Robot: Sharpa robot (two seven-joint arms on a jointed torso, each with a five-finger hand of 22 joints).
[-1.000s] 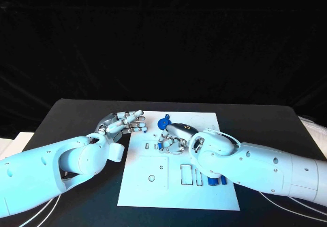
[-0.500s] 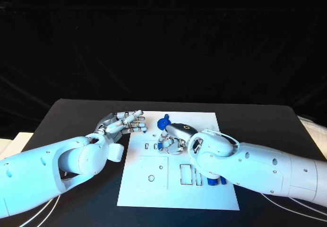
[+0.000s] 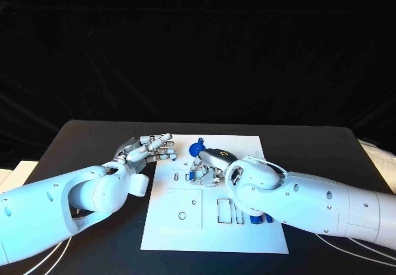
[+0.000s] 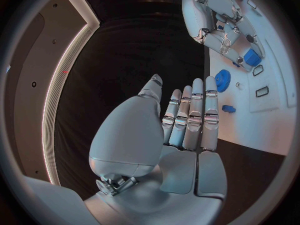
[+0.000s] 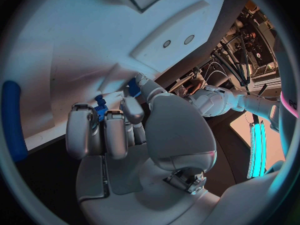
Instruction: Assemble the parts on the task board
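The white task board (image 3: 186, 229) lies in the middle of the black table. A blue gear (image 3: 196, 150) stands near its far edge; it is also in the left wrist view as the gear (image 4: 222, 79), with a small blue piece (image 4: 228, 108) lying close by. My right hand (image 3: 206, 169) is curled down over the board just in front of the gear. Its fingertips pinch a small blue part (image 5: 100, 113) against the thumb, above the board surface (image 5: 94, 45). My left hand (image 3: 149, 150) hovers by the board's far left corner, fingers straight, holding nothing.
Rectangular slots (image 3: 224, 209) are cut in the board's near half. Several blue parts (image 3: 262, 218) lie at its right edge, partly under my right forearm. A long blue piece (image 5: 12, 120) lies on the board. Black table (image 3: 99, 137) surrounds the board.
My right hand has not moved, staying curled. The left hand has kept its place.
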